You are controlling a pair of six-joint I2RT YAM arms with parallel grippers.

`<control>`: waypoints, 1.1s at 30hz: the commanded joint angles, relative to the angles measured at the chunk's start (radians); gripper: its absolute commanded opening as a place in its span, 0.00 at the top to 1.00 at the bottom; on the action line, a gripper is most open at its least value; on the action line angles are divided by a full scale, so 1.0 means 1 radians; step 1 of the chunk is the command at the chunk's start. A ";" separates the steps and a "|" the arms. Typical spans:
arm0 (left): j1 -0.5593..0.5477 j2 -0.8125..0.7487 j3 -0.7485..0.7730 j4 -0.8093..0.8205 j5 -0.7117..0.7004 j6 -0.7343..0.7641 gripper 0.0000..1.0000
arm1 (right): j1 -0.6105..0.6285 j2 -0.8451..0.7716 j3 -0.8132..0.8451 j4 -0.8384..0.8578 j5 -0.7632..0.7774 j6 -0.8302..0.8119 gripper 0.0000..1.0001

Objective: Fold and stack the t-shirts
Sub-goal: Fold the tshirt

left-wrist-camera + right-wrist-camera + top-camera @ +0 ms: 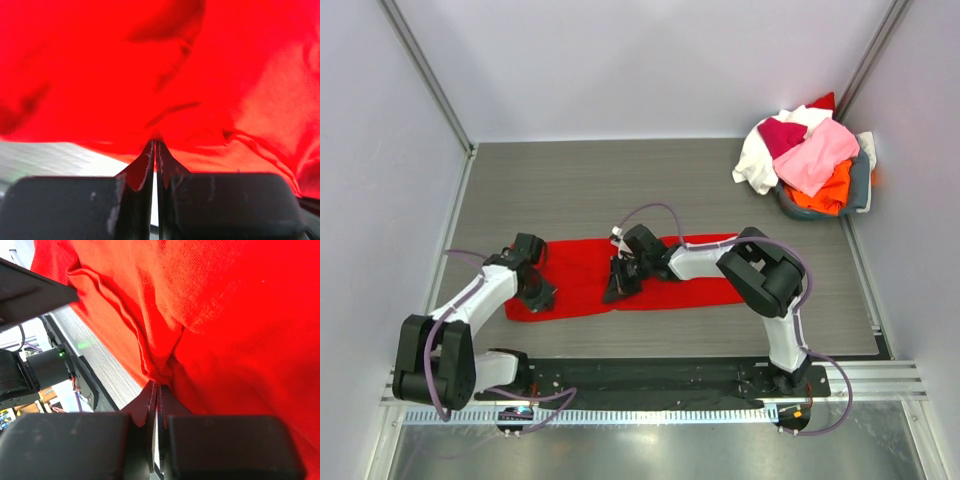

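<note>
Closest to us from above, the black mounting rail (640, 375) carries both arm bases at the near edge of the grey table (620, 180). Just beyond it the red t-shirt (580, 268) lies spread in a long band, left to right, flat on the table. We see the left gripper (536, 292) down on its left end and the right gripper (620, 285) down near the middle, by the near hem. The right forearm lies across the shirt's right half and hides part of it, and from up here the arms cover both pinch points. Far right, well apart from all this, the grey basket (863, 185) sits in the corner, heaped with a pink shirt (817, 155), a white shirt (755, 160), a magenta shirt (782, 133) and an orange shirt (830, 192).

Over to the left wrist: the 2 fingers (142, 166) are pressed together with only a sliver between them, a tuck of red cloth caught at their tips. Red fills nearly everything; a strip of table shows low on the left.

Now the right wrist: same story, fingers (170, 402) closed to a slit, nipping a bunched fold of the shirt's edge. Beside it we get the table's near edge and a black motor housing (50, 367) with a green light. We cannot identify the dark blurred slab at upper left.
</note>
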 commanded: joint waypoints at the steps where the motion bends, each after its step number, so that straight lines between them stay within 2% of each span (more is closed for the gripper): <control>1: 0.015 -0.083 0.018 -0.096 -0.166 0.003 0.96 | -0.017 -0.050 -0.021 -0.079 0.063 -0.035 0.92; 3: 0.015 -0.143 0.032 -0.107 -0.158 -0.003 0.93 | -0.017 -0.065 -0.003 -0.079 0.054 -0.035 0.78; 5: 0.015 -0.168 0.060 -0.130 -0.157 -0.015 0.93 | -0.016 -0.076 0.016 -0.079 0.040 -0.033 0.68; 8: 0.015 -0.183 0.118 -0.168 -0.201 -0.015 0.92 | -0.017 -0.108 0.054 -0.079 0.038 -0.038 0.63; 11: 0.015 -0.176 0.178 -0.199 -0.229 -0.013 0.95 | -0.019 -0.160 0.053 -0.116 0.072 -0.045 0.63; 14: 0.015 -0.162 0.212 -0.196 -0.239 -0.015 1.00 | -0.025 -0.223 0.033 -0.145 0.124 -0.064 0.64; 18: 0.015 -0.128 0.242 -0.185 -0.262 -0.018 1.00 | -0.043 -0.309 -0.002 -0.219 0.219 -0.107 0.66; 21: 0.015 -0.081 0.247 -0.146 -0.252 -0.032 1.00 | -0.065 -0.378 -0.027 -0.358 0.333 -0.163 0.69; 25: 0.017 0.029 0.264 -0.089 -0.261 -0.061 0.99 | -0.109 -0.505 -0.077 -0.496 0.478 -0.225 0.78; 28: 0.018 0.100 0.305 -0.066 -0.302 -0.067 1.00 | -0.158 -0.571 -0.142 -0.583 0.619 -0.263 0.99; 33: 0.050 0.260 0.412 -0.089 -0.362 -0.067 1.00 | -0.221 -0.716 -0.268 -0.619 0.753 -0.245 0.99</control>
